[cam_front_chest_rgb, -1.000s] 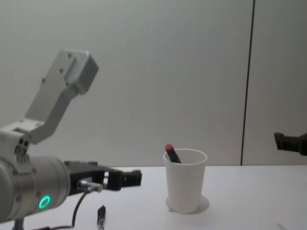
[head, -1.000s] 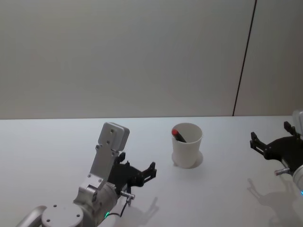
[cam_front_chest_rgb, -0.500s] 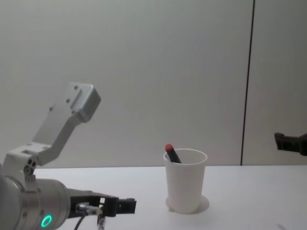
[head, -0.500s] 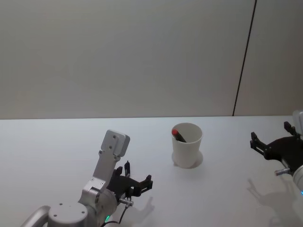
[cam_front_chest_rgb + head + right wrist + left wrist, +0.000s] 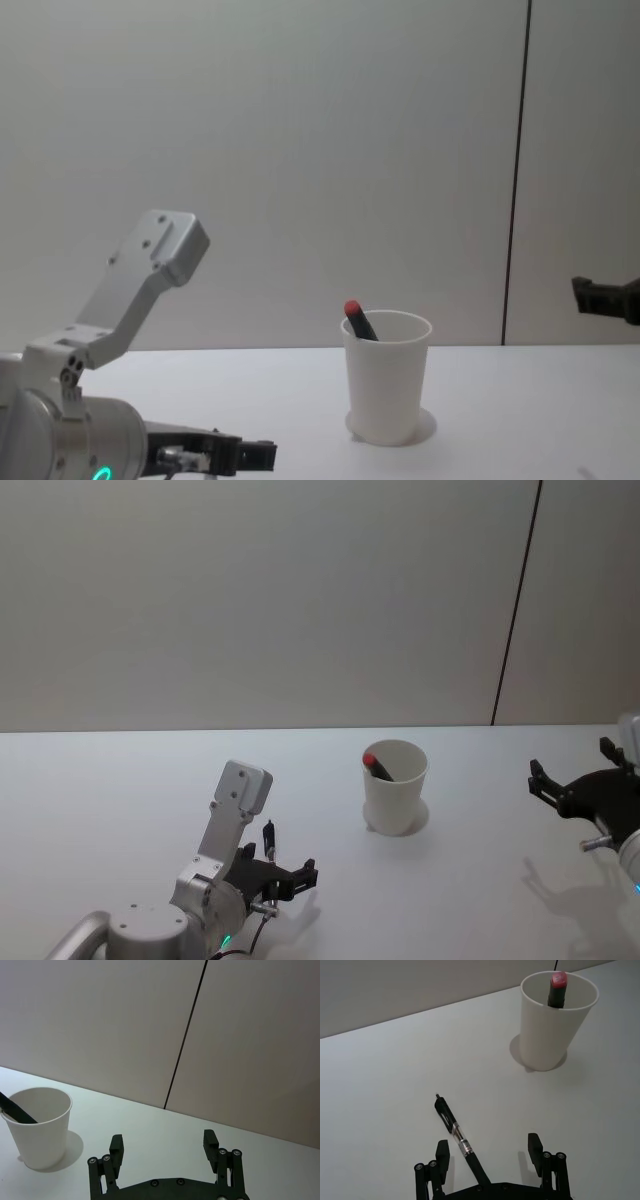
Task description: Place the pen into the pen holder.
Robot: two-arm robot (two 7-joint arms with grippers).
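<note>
Black plastic at both ends with a clear barrel between, the pen (image 5: 455, 1132) lies flat on the matte white table (image 5: 380, 1085). In the head view its long axis runs roughly 6 to 12 o'clock. The end with a small stub points to 12 o'clock, away from the robot; I cannot tell whether that stub is the nib or a button.

The left gripper (image 5: 488, 1146) sits low over the pen's near end with its black fingers spread wide, one on each side of the barrel and closed on nothing. I cannot tell whether they touch the pen.

The pen holder (image 5: 395, 785), a smooth white paper cup, tapered and with a rolled rim, stands upright at about 2 o'clock from that gripper, well apart from the pen. A dark red-capped marker (image 5: 375, 765) leans inside it, its cap above the rim on the 10 o'clock side.

The right gripper (image 5: 163, 1139) is at 3 o'clock from the cup, well apart, with its claw spread and nothing in it. Behind the table is a plain grey wall (image 5: 250, 600).
</note>
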